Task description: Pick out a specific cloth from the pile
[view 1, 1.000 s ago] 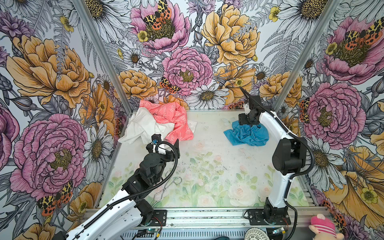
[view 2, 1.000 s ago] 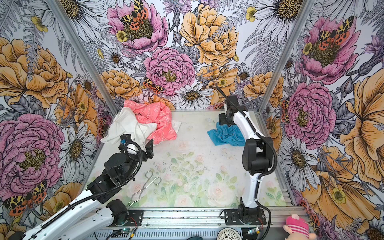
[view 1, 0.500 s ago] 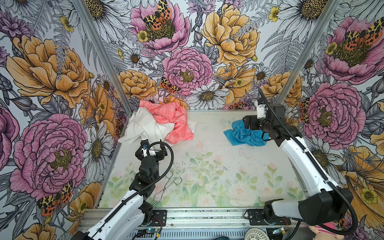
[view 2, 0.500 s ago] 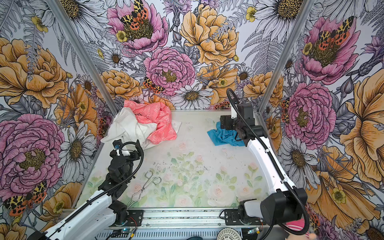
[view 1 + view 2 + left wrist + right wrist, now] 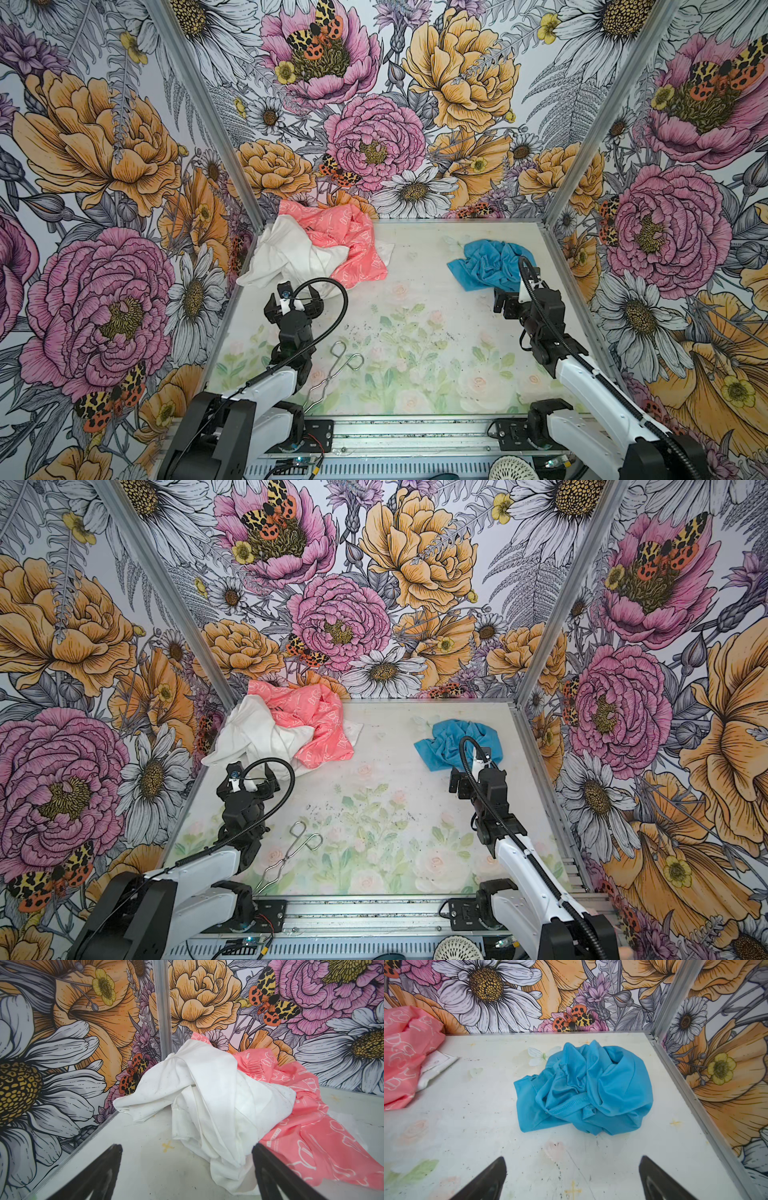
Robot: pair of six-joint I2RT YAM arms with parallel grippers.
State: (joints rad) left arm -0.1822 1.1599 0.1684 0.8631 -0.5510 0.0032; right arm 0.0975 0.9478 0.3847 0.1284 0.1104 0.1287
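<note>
My right gripper gapes empty before the crumpled, soft turquoise-blue cloth; my left gripper, equally wide and empty, faces the rumpled white-and-coral pile.

The pale, flower-printed worktop carries a pile of white and coral-pink cloths in its far left corner. A crumpled turquoise-blue cloth lies well apart at far right; wire tongs lie near the front left.

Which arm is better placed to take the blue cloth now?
Right. The right tool is open and faces the blue cloth close by; the left tool faces the pile on the other side.
</note>
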